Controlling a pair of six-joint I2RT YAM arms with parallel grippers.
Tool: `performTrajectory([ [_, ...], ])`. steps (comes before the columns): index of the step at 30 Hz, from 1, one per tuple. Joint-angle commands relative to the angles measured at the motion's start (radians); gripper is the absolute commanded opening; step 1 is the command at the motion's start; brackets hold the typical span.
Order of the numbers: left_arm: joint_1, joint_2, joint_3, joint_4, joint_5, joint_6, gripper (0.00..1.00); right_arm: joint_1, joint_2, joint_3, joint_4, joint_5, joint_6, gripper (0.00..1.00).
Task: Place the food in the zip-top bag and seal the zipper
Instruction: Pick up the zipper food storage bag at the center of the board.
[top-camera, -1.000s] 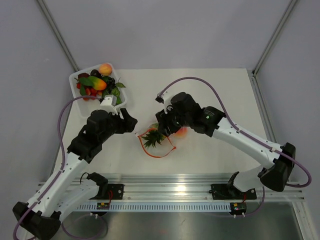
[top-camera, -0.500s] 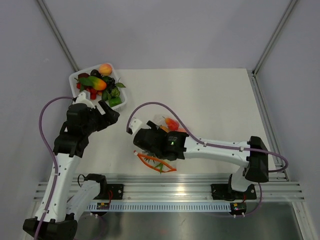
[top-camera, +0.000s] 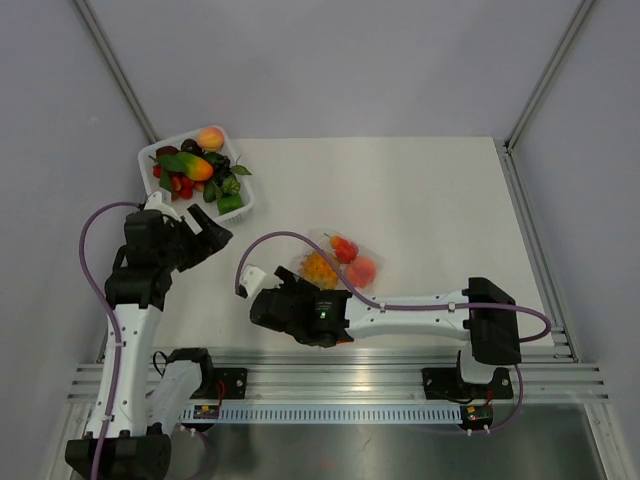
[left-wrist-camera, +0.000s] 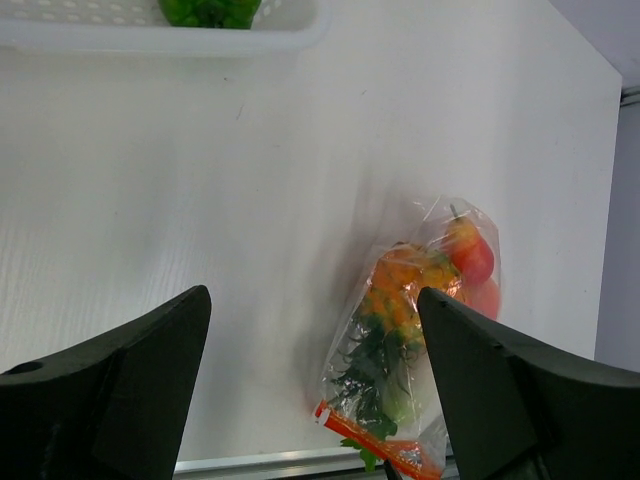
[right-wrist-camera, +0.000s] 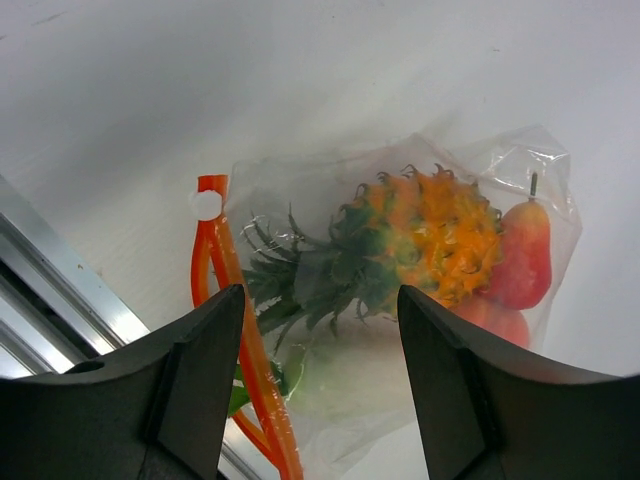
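Top view: bag (top-camera: 340, 262) centre frame, zipper largely hidden beneath right arm (top-camera: 420, 305). Right wrist view shows zipper (right-wrist-camera: 232, 330) lower left, pineapple (right-wrist-camera: 430, 245) inside. Right gripper (right-wrist-camera: 320, 295), left gripper (left-wrist-camera: 312, 300): wide, empty.

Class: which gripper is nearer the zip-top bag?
Right. The right gripper hovers over the zipper of the zip-top bag; the left gripper is off to its left, near the white tray.

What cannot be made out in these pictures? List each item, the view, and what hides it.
- Right wrist view: zipper runs off the bottom edge; sealed or not, unclear.
- Top view: the bag's zipper end lies under the right arm.
- Left wrist view: tray cut off by the top edge.
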Motion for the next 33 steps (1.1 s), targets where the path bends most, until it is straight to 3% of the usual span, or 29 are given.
performTrajectory([
  [1, 0.005, 0.006, -0.024, 0.042, 0.058, 0.008, 0.88, 0.03, 0.02, -0.021, 0.048, -0.004, 0.05, 0.7],
  [9, 0.005, 0.017, -0.073, 0.076, 0.09, -0.007, 0.88, 0.078, 0.043, -0.055, 0.011, 0.034, 0.072, 0.7],
  [15, 0.005, 0.011, -0.09, 0.088, 0.107, -0.01, 0.88, 0.086, 0.092, -0.091, -0.055, 0.198, 0.164, 0.66],
  [18, 0.005, 0.012, -0.121, 0.104, 0.121, -0.021, 0.87, 0.084, 0.099, -0.097, -0.063, 0.258, 0.19, 0.42],
  [19, 0.005, 0.011, -0.127, 0.111, 0.124, -0.024, 0.87, 0.086, 0.097, -0.098, -0.061, 0.263, 0.193, 0.2],
  [20, 0.005, 0.009, -0.134, 0.114, 0.129, -0.024, 0.87, 0.086, 0.093, -0.1, -0.052, 0.264, 0.195, 0.1],
  [22, 0.005, 0.008, -0.147, 0.122, 0.146, -0.019, 0.88, 0.086, 0.056, -0.121, -0.028, 0.243, 0.184, 0.0],
  [26, 0.003, -0.009, -0.154, 0.134, 0.158, 0.022, 0.89, 0.072, -0.087, -0.204, 0.097, 0.085, 0.107, 0.0],
  [33, -0.001, -0.072, -0.19, 0.254, 0.311, 0.031, 0.89, -0.127, -0.386, -0.249, 0.08, -0.406, 0.081, 0.0],
])
